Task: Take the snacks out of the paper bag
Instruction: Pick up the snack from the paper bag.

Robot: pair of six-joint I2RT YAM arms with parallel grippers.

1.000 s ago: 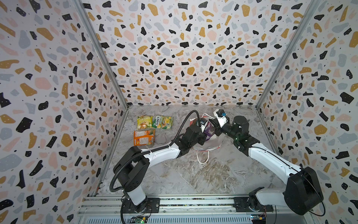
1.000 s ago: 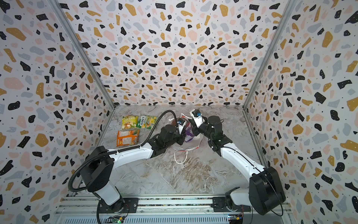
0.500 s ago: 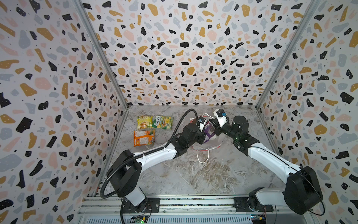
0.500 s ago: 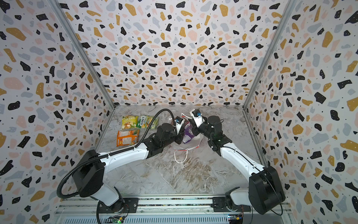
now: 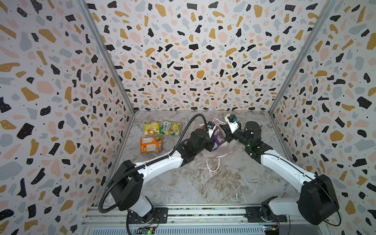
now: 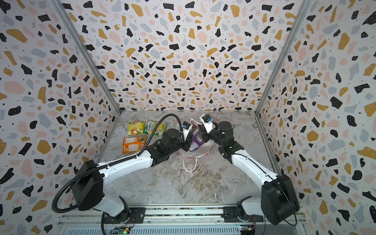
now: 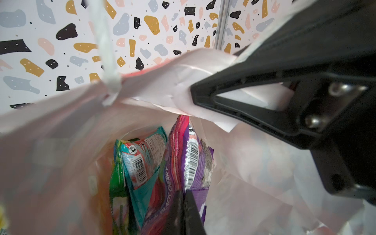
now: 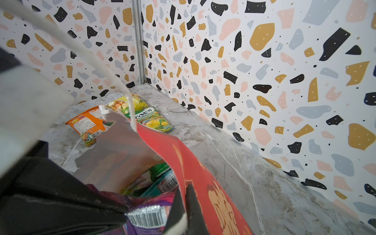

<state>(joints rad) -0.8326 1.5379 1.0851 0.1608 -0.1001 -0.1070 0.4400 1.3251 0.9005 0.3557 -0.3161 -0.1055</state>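
Your left fingers (image 7: 191, 205) are closed tight on the near end of the purple packet (image 5: 218, 138). In both top views it shows at the mouth of the paper bag (image 8: 173, 146), between your two wrists. Your right fingers (image 8: 192, 203) pinch the bag's red wall at the rim, one finger inside and one outside, just beside that packet. Deeper in the bag, against the purple one, lie a teal packet (image 7: 146, 162) and a green packet (image 7: 117, 183). Three snacks are already out on the worktop (image 5: 203, 183), well apart from the bag on your left side. A yellow packet (image 5: 151, 128) and the FOX'S packet (image 5: 171, 127) lie side by side, with an orange packet (image 5: 151, 144) just in front of the yellow one. A white cord handle (image 5: 212, 165) trails on the worktop in front of the bag. Against a second ago, your left arm (image 5: 160, 164) has folded lower, its shoulder link swung toward the front rail (image 5: 203, 211). The purple packet and both sets of fingers sit about where they were.
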